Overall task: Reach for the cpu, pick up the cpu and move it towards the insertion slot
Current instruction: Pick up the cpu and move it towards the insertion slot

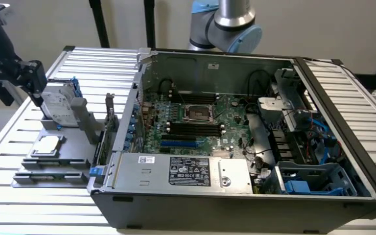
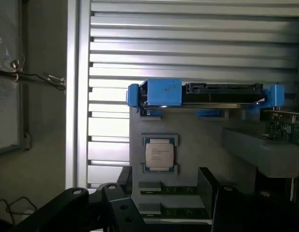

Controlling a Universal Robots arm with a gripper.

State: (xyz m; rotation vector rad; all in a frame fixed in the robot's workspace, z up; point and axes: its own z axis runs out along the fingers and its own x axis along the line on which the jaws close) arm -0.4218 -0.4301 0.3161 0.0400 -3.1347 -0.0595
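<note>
Gripper (image 1: 28,78) (image 2: 164,181) hangs at 10 o'clock in the exterior view, over the left side of the slatted table (image 1: 5,134) and well apart from the open case (image 1: 240,205). From the wrist camera I read the jaws as spread wide with nothing between them; the black fingers (image 2: 207,186) stand either side of the grey holder (image 2: 198,145) below. Cpu (image 1: 47,145) (image 2: 159,154) lies flat in its square seat on that holder, silver top up, at 9 o'clock in the exterior view. It is untouched: the gripper sits at 11 o'clock from it, above and clear. Drive (image 1: 58,105) with blue brackets stands on edge in the same holder, at 12 o'clock from the cpu, just beside it. Slot (image 1: 199,112) is on the board (image 1: 234,110) inside the case, silver frame round a dark centre, between 2 and 3 o'clock from the cpu and well apart from it. Long black memory slots run just beside the slot, at its 12 and its 6 o'clock.
</note>
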